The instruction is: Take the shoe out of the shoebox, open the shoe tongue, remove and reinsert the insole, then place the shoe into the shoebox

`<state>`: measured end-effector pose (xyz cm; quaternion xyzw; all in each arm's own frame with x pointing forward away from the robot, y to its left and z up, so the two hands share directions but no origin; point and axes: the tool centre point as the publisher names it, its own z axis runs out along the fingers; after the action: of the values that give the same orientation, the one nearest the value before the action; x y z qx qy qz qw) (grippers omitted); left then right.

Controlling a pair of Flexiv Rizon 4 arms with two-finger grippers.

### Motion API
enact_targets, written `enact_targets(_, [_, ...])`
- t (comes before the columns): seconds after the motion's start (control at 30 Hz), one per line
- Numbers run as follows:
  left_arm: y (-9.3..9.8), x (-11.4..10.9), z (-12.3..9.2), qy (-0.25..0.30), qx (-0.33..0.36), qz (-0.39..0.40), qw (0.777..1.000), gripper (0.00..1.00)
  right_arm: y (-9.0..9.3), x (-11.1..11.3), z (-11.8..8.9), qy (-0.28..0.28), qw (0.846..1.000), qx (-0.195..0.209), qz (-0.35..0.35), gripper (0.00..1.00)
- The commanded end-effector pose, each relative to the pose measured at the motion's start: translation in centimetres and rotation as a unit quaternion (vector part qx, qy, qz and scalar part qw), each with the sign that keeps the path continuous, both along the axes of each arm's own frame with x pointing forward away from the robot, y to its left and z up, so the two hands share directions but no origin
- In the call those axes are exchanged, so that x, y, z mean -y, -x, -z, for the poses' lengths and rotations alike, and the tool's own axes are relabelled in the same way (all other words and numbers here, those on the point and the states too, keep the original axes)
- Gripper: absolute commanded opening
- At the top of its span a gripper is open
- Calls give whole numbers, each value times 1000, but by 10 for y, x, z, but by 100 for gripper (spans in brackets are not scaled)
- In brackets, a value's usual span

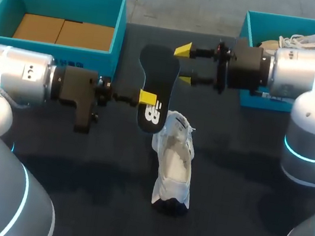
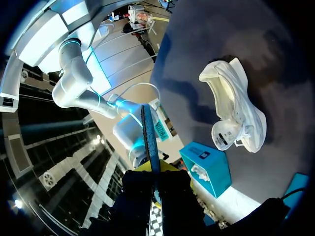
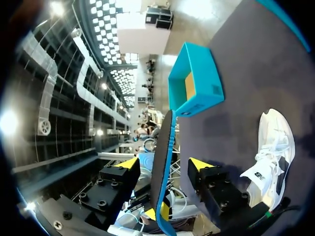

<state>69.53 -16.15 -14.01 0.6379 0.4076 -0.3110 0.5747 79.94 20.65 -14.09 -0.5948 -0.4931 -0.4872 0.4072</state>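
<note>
Low in the middle of the frame, the white shoe [image 1: 174,162] lay on the dark table [image 1: 242,185]. Just above it, the left gripper [image 1: 147,98] was clamped on the black insole's [image 1: 155,76] lower end. The right gripper's [image 1: 184,65] fingers stood wide either side of its upper end. A teal shoebox [image 1: 115,27] sat at upper left.

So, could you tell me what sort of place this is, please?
Probably a robot lab bench: a left arm and right arm work over a dark table, with two teal shoeboxes, a white shoe and an insole held up above it.
</note>
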Motion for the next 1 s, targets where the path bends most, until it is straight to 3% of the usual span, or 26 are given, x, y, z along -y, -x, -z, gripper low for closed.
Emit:
enact_targets(0.03, [1,1,1,2,2,-2,1000,0,1,-6,2,0,1000,-1,8,49])
enact_targets(0.23, [1,1,1,2,2,-2,1000,0,0,-7,3,-1,1000,-6,5,40])
enact_targets(0.63, [1,1,1,2,2,-2,1000,0,4,-15,0,7,999,-19,-29,38])
enact_targets(0.87, [1,1,1,2,2,-2,1000,0,4,-17,-1,8,999,-21,-34,29])
enact_targets(1.0, [1,1,1,2,2,-2,1000,0,7,-18,1,8,999,-29,-39,29])
